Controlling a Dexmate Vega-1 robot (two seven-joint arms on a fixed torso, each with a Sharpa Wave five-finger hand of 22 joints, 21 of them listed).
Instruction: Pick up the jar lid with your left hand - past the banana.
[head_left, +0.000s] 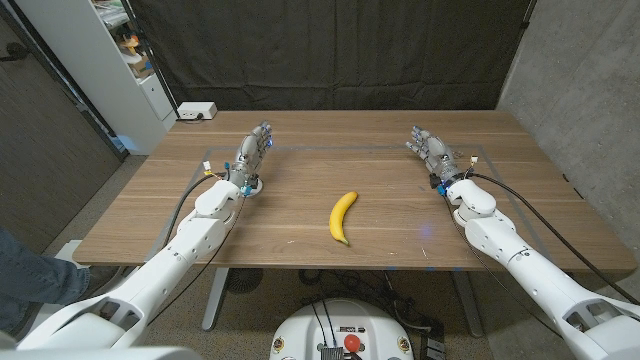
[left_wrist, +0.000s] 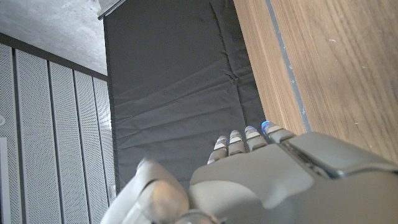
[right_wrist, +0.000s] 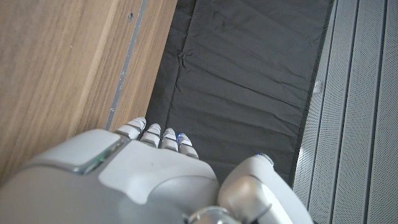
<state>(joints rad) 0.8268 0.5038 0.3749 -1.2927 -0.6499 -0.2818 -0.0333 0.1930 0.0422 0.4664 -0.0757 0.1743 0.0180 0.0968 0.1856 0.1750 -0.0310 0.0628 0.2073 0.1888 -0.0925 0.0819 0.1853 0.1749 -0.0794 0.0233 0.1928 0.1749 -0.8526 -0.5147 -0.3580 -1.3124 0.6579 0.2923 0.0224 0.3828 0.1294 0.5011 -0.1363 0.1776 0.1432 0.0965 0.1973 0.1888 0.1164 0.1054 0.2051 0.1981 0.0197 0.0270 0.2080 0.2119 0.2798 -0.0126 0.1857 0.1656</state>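
Note:
A yellow banana (head_left: 343, 216) lies near the middle of the wooden table (head_left: 380, 180). My left hand (head_left: 255, 150) hovers over the table's left part, well to the left of the banana. Its fingers (left_wrist: 245, 138) are stretched toward the far edge and hold nothing. A small white round thing (head_left: 251, 188), perhaps the jar lid, peeks out from under my left wrist and is mostly hidden by it. My right hand (head_left: 430, 150) is over the table's right part, open and empty, with its fingers (right_wrist: 155, 134) pointing at the far edge.
A white box (head_left: 196, 111) sits at the table's far left corner. A white shelf unit (head_left: 120, 60) stands to the left and a dark curtain (head_left: 340, 50) hangs behind. A person's leg in jeans (head_left: 25, 275) shows at the left edge.

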